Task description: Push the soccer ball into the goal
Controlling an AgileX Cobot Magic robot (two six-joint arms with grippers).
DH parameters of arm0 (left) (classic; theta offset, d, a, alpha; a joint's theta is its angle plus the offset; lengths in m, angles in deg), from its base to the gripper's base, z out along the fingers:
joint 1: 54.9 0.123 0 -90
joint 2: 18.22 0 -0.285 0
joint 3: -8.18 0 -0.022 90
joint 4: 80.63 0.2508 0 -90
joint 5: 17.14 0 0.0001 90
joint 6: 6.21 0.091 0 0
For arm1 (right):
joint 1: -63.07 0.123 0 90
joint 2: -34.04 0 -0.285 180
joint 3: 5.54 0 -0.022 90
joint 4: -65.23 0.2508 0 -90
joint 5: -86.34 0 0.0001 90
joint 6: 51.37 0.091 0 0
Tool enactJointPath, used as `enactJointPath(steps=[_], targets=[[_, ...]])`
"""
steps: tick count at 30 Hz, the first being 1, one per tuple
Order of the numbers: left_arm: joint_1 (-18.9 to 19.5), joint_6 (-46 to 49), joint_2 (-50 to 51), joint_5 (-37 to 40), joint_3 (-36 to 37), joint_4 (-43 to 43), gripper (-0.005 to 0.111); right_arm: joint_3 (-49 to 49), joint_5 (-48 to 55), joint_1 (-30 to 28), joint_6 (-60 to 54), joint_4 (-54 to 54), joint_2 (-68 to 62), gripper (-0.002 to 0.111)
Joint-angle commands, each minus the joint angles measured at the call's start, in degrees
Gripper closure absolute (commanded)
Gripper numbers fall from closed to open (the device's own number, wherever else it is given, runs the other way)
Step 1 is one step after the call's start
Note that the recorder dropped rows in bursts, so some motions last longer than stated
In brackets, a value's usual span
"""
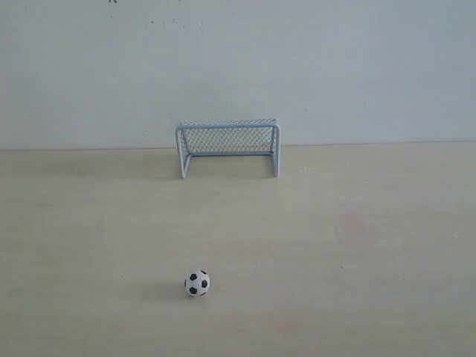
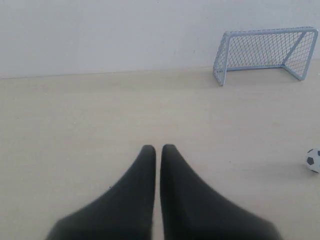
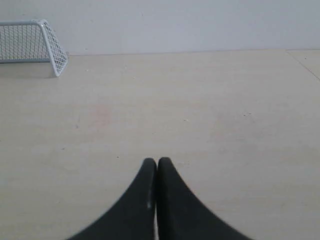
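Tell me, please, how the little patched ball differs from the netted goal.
The black-patched white soccer ball is far smaller than the pale blue-grey mesh-netted frame goal. The ball is round and closed; the goal is boxy and open-fronted. Both rest apart on the pale table.

"What stands at the back?"

"A plain whitish-grey wall (image 1: 238, 67), with a few small dark specks near its upper edge."

"And below it?"

"A pale beige wood-grain surface (image 1: 372, 297). It meets the wall in one straight line."

"Any marks on it?"

"A faint pinkish smudge (image 1: 353, 223) right of the middle, and some tiny dark flecks. The right wrist view shows a thin seam (image 3: 305, 66) running slantwise across one far corner."

"The light?"

"Soft and even, with weak shadows."
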Motion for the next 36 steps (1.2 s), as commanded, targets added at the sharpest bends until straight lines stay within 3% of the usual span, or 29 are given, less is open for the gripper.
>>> enactJointPath(steps=[1,29,32,36], targets=[[0.2,0.2,-0.1,-0.2,0.2,-0.1,0.102,-0.1,-0.3,0.1,-0.1,-0.1,0.3,0.108],[0.2,0.2,-0.1,-0.6,0.2,-0.1,0.102,-0.1,-0.3,0.1,-0.1,-0.1,0.3,0.108],[0.2,0.2,-0.1,-5.4,0.2,-0.1,0.102,-0.1,-0.3,0.1,-0.1,-0.1,0.3,0.108],[0.2,0.2,-0.1,-24.1,0.2,-0.1,0.102,-0.1,-0.3,0.1,-0.1,-0.1,0.3,0.108]])
